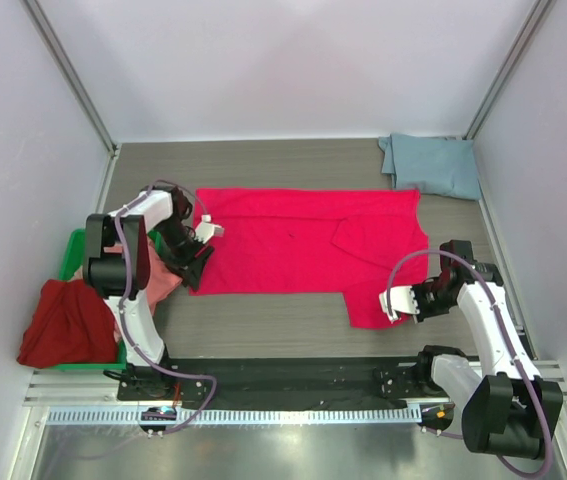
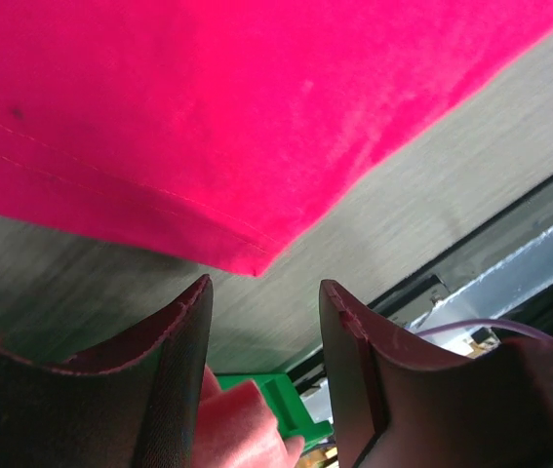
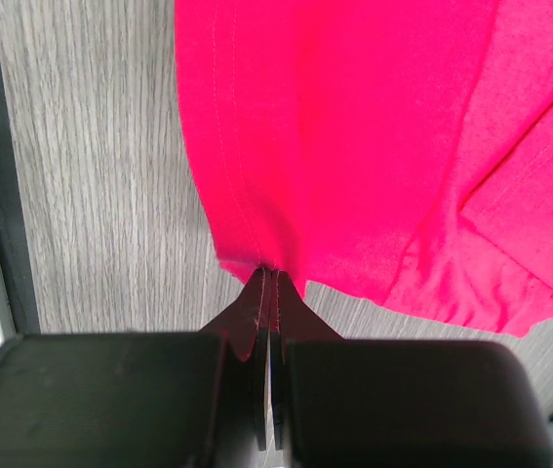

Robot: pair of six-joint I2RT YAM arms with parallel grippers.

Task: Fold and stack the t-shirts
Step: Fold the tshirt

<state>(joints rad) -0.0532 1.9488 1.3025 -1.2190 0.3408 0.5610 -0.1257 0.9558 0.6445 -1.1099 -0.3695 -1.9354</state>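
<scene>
A bright crimson-pink t-shirt (image 1: 303,240) lies spread flat across the middle of the table, with one sleeve folded inward on its right part. My left gripper (image 1: 195,272) is open and empty just short of the shirt's near-left corner (image 2: 252,258); the jaws (image 2: 264,285) stand apart. My right gripper (image 1: 395,305) is shut on the shirt's hem at the near-right corner (image 3: 268,273). A salmon pink shirt (image 1: 158,275) and a dark red shirt (image 1: 68,322) hang from the bin. A dusty blue-grey shirt (image 1: 433,165) lies at the far right.
A green plastic bin (image 1: 71,255) stands at the left table edge; it also shows in the left wrist view (image 2: 281,400). A black rail (image 1: 293,375) runs along the near edge. White walls enclose the table on three sides.
</scene>
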